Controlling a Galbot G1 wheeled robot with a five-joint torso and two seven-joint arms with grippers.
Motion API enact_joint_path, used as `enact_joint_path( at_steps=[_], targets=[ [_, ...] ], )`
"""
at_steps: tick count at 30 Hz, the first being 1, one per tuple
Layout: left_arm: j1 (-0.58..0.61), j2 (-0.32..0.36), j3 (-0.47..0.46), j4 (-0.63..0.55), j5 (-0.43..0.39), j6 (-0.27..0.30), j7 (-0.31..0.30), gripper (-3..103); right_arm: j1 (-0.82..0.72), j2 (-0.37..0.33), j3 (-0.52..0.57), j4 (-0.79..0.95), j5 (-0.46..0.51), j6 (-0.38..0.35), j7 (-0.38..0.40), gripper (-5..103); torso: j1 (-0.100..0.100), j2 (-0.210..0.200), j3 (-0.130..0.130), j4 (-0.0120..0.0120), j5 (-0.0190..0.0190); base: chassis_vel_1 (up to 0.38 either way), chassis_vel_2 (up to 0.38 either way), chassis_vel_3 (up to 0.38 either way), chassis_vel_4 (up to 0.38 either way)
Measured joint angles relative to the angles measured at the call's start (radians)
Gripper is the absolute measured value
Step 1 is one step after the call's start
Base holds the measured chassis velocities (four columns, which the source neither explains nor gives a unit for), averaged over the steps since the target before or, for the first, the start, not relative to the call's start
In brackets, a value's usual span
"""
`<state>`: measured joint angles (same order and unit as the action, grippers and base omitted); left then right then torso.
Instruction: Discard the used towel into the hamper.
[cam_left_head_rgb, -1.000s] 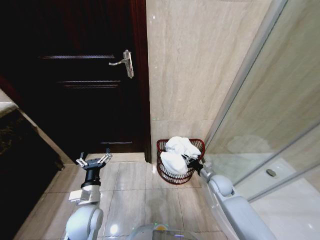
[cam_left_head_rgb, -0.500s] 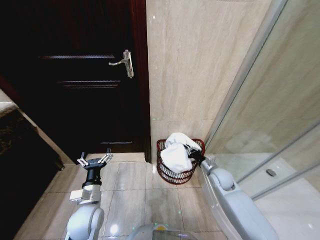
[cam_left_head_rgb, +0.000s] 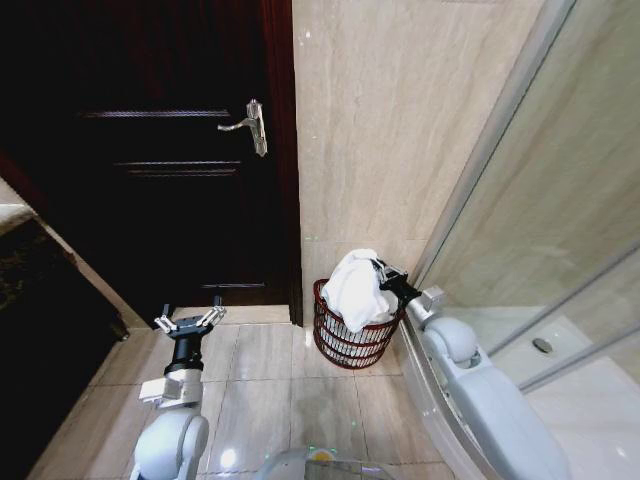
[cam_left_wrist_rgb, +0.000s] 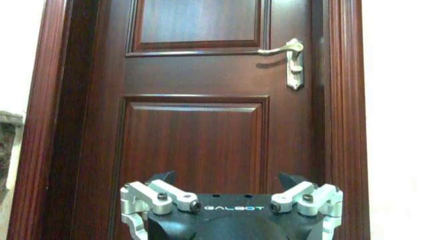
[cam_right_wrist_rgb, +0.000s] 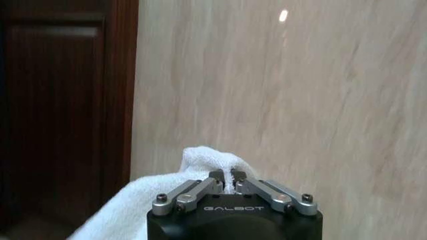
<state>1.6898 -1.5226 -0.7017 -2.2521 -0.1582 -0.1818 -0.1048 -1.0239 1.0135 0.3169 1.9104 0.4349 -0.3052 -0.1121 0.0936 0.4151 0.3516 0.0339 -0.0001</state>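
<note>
The towel (cam_left_head_rgb: 356, 287) is white and bunched; its upper part stands above the rim of the hamper (cam_left_head_rgb: 350, 340) while its lower folds hang down inside; the hamper stands on the tiled floor (cam_left_head_rgb: 270, 390) against the beige wall (cam_left_head_rgb: 400, 130), just right of the dark wooden door (cam_left_head_rgb: 160, 170) and beside the glass shower screen (cam_left_head_rgb: 540, 230). The right gripper (cam_left_head_rgb: 378, 268) is over the hamper's right rim with its fingers pinched together on a fold of the towel; the right wrist view confirms this grip closely, showing the right gripper's (cam_right_wrist_rgb: 230, 179) fingers (cam_right_wrist_rgb: 200, 190) meeting on a white ridge of the towel (cam_right_wrist_rgb: 167, 192), with wall and door edge behind, though not the hamper. The left gripper (cam_left_head_rgb: 187, 322) hangs low over the floor in front of the door, well apart from the hamper; the left wrist view shows the left gripper (cam_left_wrist_rgb: 230, 187) spread wide and empty, facing the door (cam_left_wrist_rgb: 193, 100) and its silver handle (cam_left_wrist_rgb: 288, 60). Compared with half a second earlier, the right gripper has risen and drawn the towel up with it, so the cloth now peaks higher above the rim; the left arm is unchanged.
</note>
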Motion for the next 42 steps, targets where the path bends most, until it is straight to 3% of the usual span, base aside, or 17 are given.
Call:
enact_joint_path(
  at_steps=[2,7,8,10,12,16,22,33,42],
  targets=[
    [0.002,-0.007,0.0,-0.007,0.002,0.002,0.0,100,0.019,-0.054,-0.049,-0.048,0.048,-0.093,-0.018,5,0.0,0.0,0.0,0.0001,0.0004,0.0,0.0,0.0,0.0],
    [0.009,-0.013,-0.012,-0.011,0.001,-0.001,0.0,100,0.055,-0.113,-0.1,-0.091,0.104,-0.185,-0.048,5,0.0,0.0,0.0,0.0,0.0001,0.0,0.0,0.0,0.0],
    [0.015,-0.017,-0.02,-0.011,-0.001,-0.008,0.0,100,0.086,-0.152,-0.141,-0.109,0.148,-0.237,-0.053,5,0.0,0.0,0.0,0.0001,0.0004,0.0,0.0,0.0,0.0],
    [0.016,-0.018,-0.022,-0.011,-0.001,-0.01,0.0,100,0.094,-0.161,-0.15,-0.113,0.156,-0.25,-0.054,5,0.0,0.0,0.0,0.0,0.0004,0.0,0.0,0.0,0.0],
    [0.021,-0.027,-0.025,-0.004,-0.001,-0.021,0.0,100,0.175,-0.209,-0.223,-0.136,0.214,-0.323,-0.064,5,0.0,0.0,0.0,-0.0001,0.0,0.0,0.0,0.0,0.0],
    [0.021,-0.035,-0.023,0.001,0.002,-0.027,0.0,100,0.323,-0.227,-0.333,-0.194,0.301,-0.421,-0.062,5,0.0,0.0,0.0,0.0003,0.0002,0.0,0.0,0.0,0.0],
    [0.018,-0.037,-0.027,0.0,0.003,-0.027,-0.001,100,0.491,-0.175,-0.504,-0.366,0.322,-0.43,-0.081,5,0.0,0.0,0.0,0.0,-0.0004,0.0,0.0,0.0,0.0],
    [0.022,-0.048,-0.04,-0.012,0.004,-0.023,-0.013,100,0.621,-0.073,-0.692,-0.567,0.318,-0.43,-0.12,5,0.0,0.0,0.0,-0.0001,-0.0004,0.0,0.0,0.0,0.0],
    [0.036,-0.062,-0.057,-0.038,0.006,-0.022,-0.016,100,0.657,0.034,-0.752,-0.718,0.304,-0.43,-0.128,5,0.0,0.0,0.0,0.0001,0.0,0.0,0.0,0.0,0.0]
  ],
)
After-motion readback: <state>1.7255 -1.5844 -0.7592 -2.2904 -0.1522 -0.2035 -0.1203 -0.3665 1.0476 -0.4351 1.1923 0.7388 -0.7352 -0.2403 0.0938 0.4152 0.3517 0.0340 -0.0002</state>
